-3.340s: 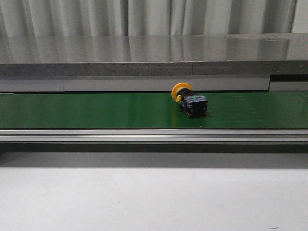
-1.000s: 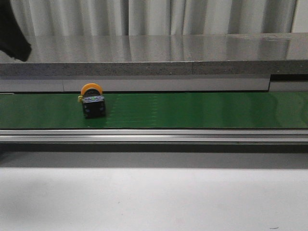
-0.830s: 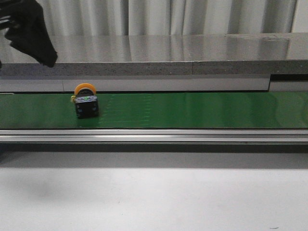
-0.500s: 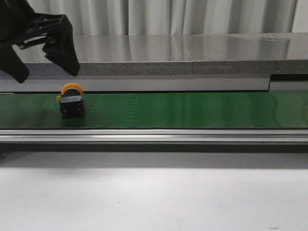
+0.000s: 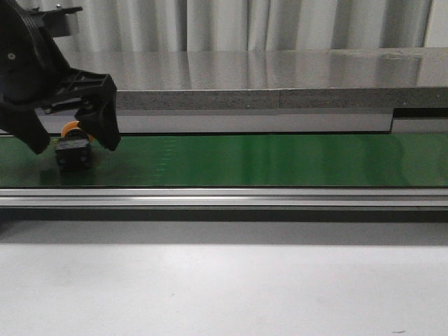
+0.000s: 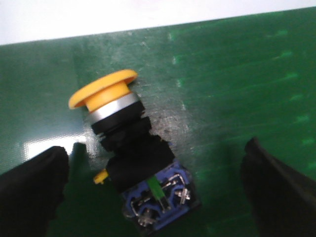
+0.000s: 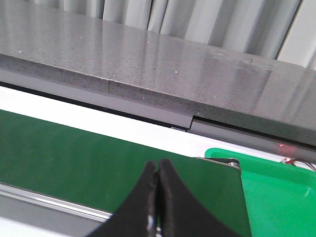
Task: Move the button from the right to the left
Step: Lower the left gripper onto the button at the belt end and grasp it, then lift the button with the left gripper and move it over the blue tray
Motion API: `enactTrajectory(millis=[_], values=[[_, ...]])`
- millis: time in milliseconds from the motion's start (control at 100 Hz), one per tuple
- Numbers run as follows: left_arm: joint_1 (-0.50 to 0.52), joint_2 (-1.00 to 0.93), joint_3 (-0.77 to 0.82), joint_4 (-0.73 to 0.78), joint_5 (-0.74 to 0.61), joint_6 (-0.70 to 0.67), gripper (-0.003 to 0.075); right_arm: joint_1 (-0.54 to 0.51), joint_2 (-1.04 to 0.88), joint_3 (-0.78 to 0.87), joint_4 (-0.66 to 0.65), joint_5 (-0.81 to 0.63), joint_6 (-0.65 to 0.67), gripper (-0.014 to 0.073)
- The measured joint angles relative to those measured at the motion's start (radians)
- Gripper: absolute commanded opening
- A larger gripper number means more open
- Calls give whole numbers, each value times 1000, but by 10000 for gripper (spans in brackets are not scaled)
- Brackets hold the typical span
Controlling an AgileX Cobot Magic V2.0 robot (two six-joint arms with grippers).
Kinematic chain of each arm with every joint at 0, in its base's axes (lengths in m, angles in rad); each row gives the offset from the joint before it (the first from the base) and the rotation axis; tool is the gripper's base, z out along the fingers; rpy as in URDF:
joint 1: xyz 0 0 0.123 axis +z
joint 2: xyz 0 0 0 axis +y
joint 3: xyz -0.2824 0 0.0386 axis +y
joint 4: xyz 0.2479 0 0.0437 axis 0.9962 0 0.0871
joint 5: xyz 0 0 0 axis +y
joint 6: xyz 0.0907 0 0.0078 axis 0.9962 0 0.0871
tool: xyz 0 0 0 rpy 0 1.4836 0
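Step in hand: grasp approach. Left gripper [image 5: 70, 143] brackets the button [image 6: 131, 163], jaws apart, no contact visible. Button lies on its side at the green belt's [image 5: 280, 159] left end. Next move: descend, close on the black body. Right gripper [image 7: 157, 197] has its fingers together, empty

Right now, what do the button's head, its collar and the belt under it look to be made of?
The button has a yellow-orange head of matte, smooth moulded plastic, by the look. The collar beneath is silvery with a soft sheen, probably metal or plated plastic. The green belt looks like glossy rubbery sheet, showing scuffs and reflections.
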Motion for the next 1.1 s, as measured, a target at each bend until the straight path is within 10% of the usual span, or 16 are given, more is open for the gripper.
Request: enactTrajectory(millis=[390, 830, 1100], values=[[11, 13, 0, 31, 2, 0, 111, 0, 0, 0, 0, 0, 0, -68], [24, -155, 0, 288, 111, 0, 95, 0, 0, 0, 0, 0, 0, -68], [206, -182, 0, 310, 135, 0, 95, 0, 0, 0, 0, 0, 0, -68]])
